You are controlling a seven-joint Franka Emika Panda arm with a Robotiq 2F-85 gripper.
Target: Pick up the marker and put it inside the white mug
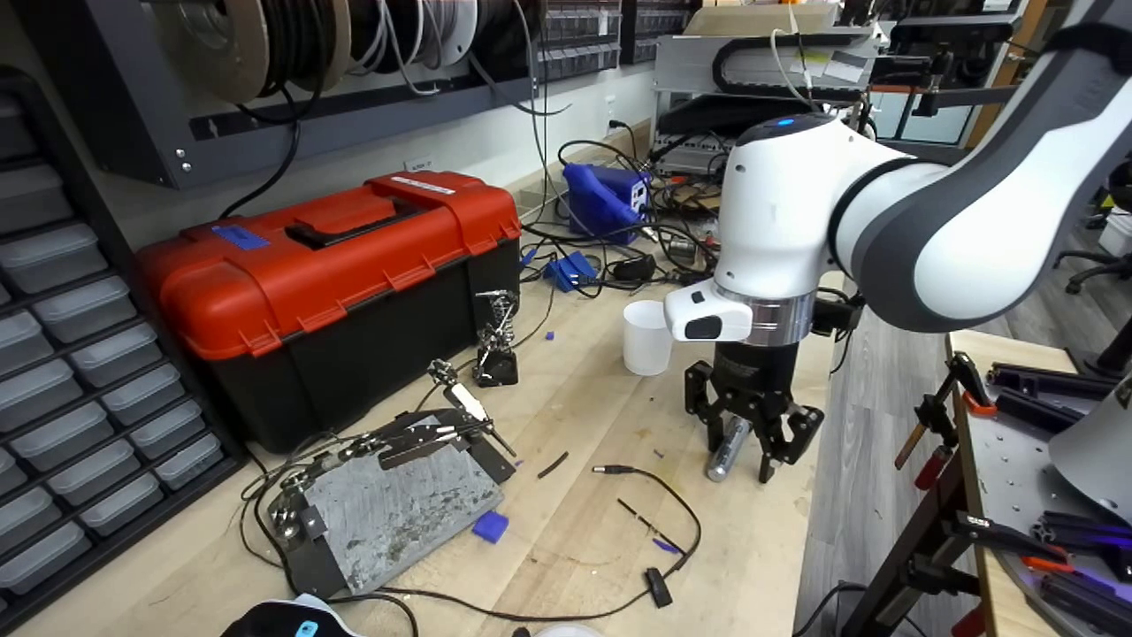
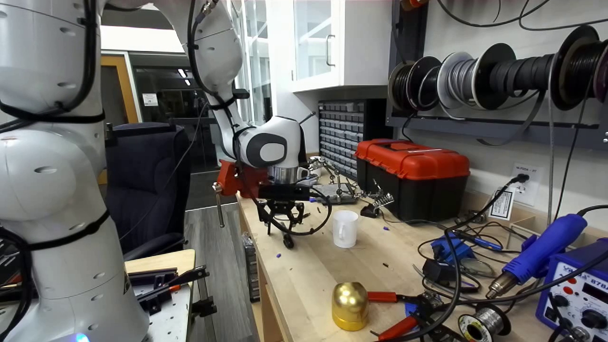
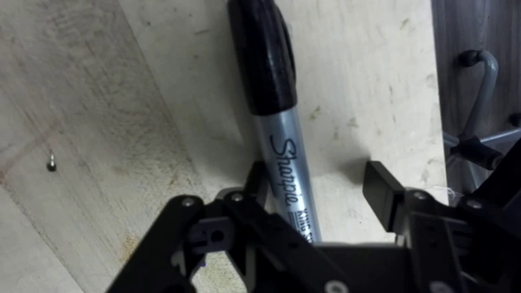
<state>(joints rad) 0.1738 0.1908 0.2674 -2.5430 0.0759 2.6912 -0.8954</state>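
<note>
The marker [image 3: 285, 150] lies on the wooden table, a silver-grey barrel with a black cap. In an exterior view its grey end [image 1: 727, 456] shows below the gripper. My gripper [image 1: 741, 458] is open and low over the table, its fingers on either side of the marker. In the wrist view the marker lies close against the left finger, with a wide gap to the right finger of the gripper [image 3: 314, 175]. The white mug [image 1: 647, 341] stands upright beside the gripper, apart from it. In an exterior view the mug [image 2: 345, 230] shows its handle.
A red and black toolbox [image 1: 354, 301] stands along the wall. A helping-hands stand and grey plate [image 1: 402, 504] lie before it, with a loose cable [image 1: 690, 518] nearby. A gold cup [image 2: 350, 306], red-handled tools and a blue soldering station [image 2: 577, 289] stand farther along. The table edge is near the gripper.
</note>
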